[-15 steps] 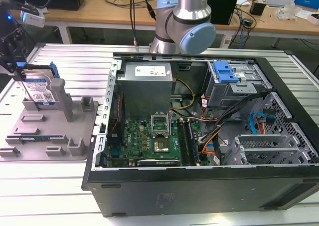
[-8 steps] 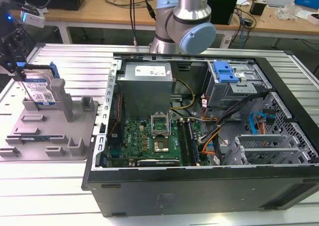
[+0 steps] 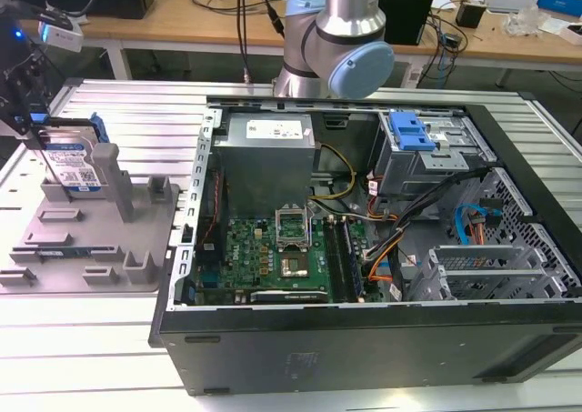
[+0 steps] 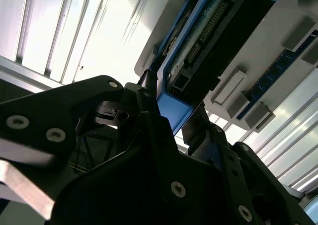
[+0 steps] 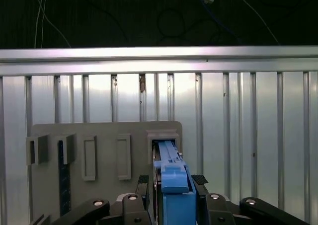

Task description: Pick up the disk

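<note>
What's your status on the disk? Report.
Gripper straddling disk. Disk upright in grey fixture. No obstruction seen.

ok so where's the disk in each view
Exterior view: the disk stands on edge in the grey fixture, at the exterior view's far left.
First wrist view: the disk is edge-on, blue rail towards the camera, in the fixture's end slot.
Second wrist view: the disk is close up, circuit-board side showing, fixture behind.
Shared landmark: the fixture.

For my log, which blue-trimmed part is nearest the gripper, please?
The disk in the grey fixture, straddled by the gripper; the blue-topped drive cage sits inside the computer case.
</note>
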{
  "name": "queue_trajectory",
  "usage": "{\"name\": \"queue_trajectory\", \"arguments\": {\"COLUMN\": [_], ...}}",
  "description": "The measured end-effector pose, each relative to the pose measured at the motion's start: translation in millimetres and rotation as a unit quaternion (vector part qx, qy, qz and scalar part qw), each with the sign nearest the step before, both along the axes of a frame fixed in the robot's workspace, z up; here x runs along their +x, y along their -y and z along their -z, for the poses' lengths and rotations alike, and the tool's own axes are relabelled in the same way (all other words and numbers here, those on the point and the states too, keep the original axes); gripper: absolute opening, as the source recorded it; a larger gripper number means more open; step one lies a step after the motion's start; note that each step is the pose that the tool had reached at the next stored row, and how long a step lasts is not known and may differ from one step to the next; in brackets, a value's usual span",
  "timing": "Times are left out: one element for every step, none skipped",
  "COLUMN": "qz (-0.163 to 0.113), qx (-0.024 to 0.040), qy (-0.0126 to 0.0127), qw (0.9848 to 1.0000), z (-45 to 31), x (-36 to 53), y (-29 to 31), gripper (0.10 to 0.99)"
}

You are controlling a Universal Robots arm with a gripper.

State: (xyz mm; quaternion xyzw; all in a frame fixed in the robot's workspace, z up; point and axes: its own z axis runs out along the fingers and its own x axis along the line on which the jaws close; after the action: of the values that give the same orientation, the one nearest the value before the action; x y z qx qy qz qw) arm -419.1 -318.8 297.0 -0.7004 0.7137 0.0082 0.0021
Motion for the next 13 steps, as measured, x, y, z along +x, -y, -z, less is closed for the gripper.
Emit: {"name": "queue_trajectory", "arguments": {"qz": [0.0, 0.0, 0.0, 0.0, 0.0, 0.0, 0.0, 0.0, 0.0, 0.0, 0.0, 0.0, 0.0], "qx": [0.0, 0.0, 0.0, 0.0001, 0.0, 0.0001, 0.0001, 0.0001, 0.0, 0.0, 0.0, 0.0, 0.0], "qy": [0.0, 0.0, 0.0, 0.0, 0.0, 0.0, 0.0, 0.0, 0.0, 0.0, -0.0001, -0.0001, -0.0001], "qw": [1.0, 1.0, 1.0, 1.0, 1.0, 1.0, 1.0, 1.0, 1.0, 1.0, 1.0, 1.0, 1.0], "z": [0.0, 0.0, 0.0, 0.0, 0.0, 0.0, 0.0, 0.0, 0.0, 0.0, 0.0, 0.2, 0.4], "x": [0.0, 0.1, 0.1, 0.1, 0.1, 0.1, 0.1, 0.1, 0.1, 0.1, 0.1, 0.1, 0.1], "y": [0.0, 0.0, 0.0, 0.0, 0.1, 0.0, 0.0, 0.1, 0.1, 0.1, 0.0, 0.1, 0.1], "gripper": [0.455, 0.455, 0.455, 0.455, 0.439, 0.376, 0.376, 0.376, 0.369, 0.369, 0.369, 0.369, 0.369]}}
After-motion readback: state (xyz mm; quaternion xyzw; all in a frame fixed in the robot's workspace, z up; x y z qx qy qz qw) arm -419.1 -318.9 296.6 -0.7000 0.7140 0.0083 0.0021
